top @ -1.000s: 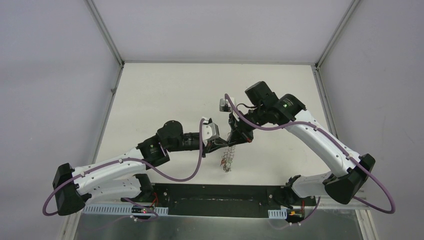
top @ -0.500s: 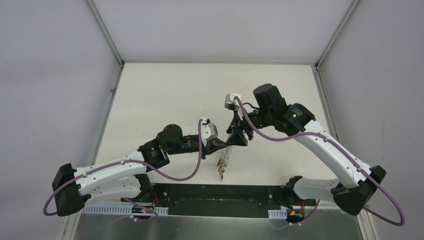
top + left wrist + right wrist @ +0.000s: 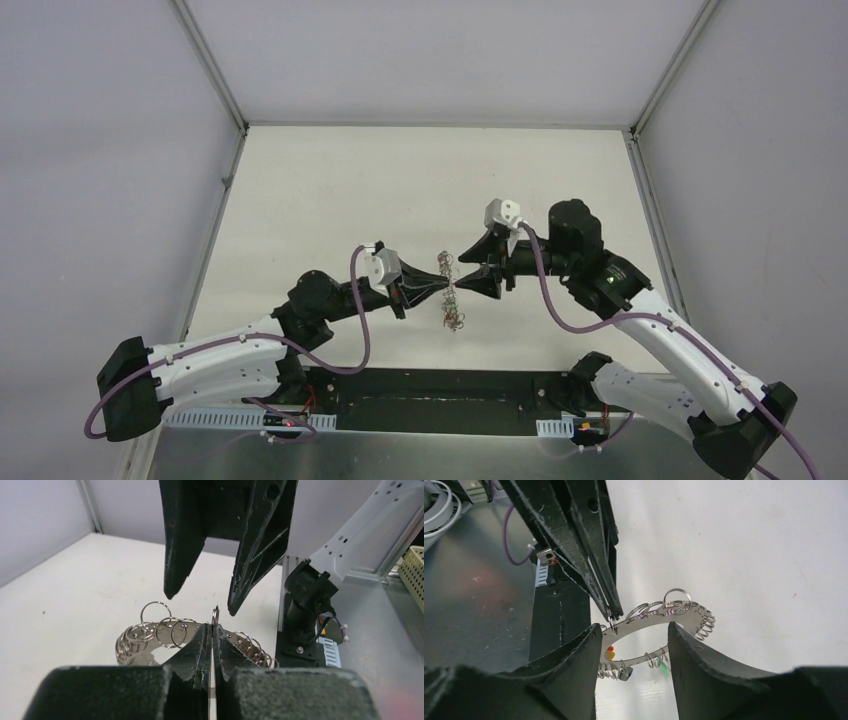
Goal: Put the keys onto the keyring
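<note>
The left end effector point(image 3: 212, 630) is closed, pinching a loop on the rim of the large flat grey ring edged with small silver loops point(image 3: 691, 615) and holding it in the air above the white tabletop point(image 3: 330, 200). The right end effector point(image 3: 634, 630) faces it just beside the ring, jaws apart, gripping nothing. A bright green key tag point(image 3: 664, 667) hangs from the ring's lower edge.
</note>
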Motion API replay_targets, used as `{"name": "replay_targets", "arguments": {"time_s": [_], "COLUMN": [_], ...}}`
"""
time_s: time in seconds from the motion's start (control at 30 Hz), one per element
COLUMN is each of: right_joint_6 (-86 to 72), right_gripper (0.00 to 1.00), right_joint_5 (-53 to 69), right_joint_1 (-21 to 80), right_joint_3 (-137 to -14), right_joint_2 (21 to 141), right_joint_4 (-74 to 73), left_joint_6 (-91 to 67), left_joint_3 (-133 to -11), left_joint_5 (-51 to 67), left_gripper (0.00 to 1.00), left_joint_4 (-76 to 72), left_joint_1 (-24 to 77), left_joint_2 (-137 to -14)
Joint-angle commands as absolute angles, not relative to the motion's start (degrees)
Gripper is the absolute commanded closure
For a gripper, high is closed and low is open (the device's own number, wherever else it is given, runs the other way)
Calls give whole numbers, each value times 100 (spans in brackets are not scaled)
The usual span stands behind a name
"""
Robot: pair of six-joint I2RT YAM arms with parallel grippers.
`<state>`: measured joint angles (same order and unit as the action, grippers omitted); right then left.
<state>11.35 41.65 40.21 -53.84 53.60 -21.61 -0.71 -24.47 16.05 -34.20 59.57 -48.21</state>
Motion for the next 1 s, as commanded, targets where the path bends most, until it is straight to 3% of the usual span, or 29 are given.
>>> {"name": "replay_targets", "arguments": {"time_s": [0.0, 0.4, 0.57, 0.7, 0.83, 0.97], "right_joint_6": [1071, 1375, 1336, 1415, 1508, 1512], "right_gripper": [48, 75, 76, 68, 66, 77], "right_joint_5": [4816, 5441, 5483, 5545, 5645, 5635], "right_joint_1": [3999, 3997, 3995, 3998, 3998, 4006], "right_joint_3": [-5059, -4817, -4803, -4840, -4918, -4955], "right_joint_2": [4909, 4679, 4754, 4828, 4944, 5020], "right_joint_4": [-715, -260, -274, -392, -549, -571], "left_joint_6": [74, 176, 198, 202, 202, 189], "left_joint_3": [-2424, -2478, -2503, -2520, -2531, -2541], "left_joint_5": [1849, 2098, 2083, 2072, 2083, 2101], "left_gripper": [100, 100, 100, 100, 100, 100], "left_joint_4": [-4655, -4777, -4747, -4709, -4693, -4703], "left_joint_1": [5956, 5950, 5957, 5950, 5950, 5955], "left_joint_2": [-4589, -4546, -4512, -4478, -4457, -4478]}}
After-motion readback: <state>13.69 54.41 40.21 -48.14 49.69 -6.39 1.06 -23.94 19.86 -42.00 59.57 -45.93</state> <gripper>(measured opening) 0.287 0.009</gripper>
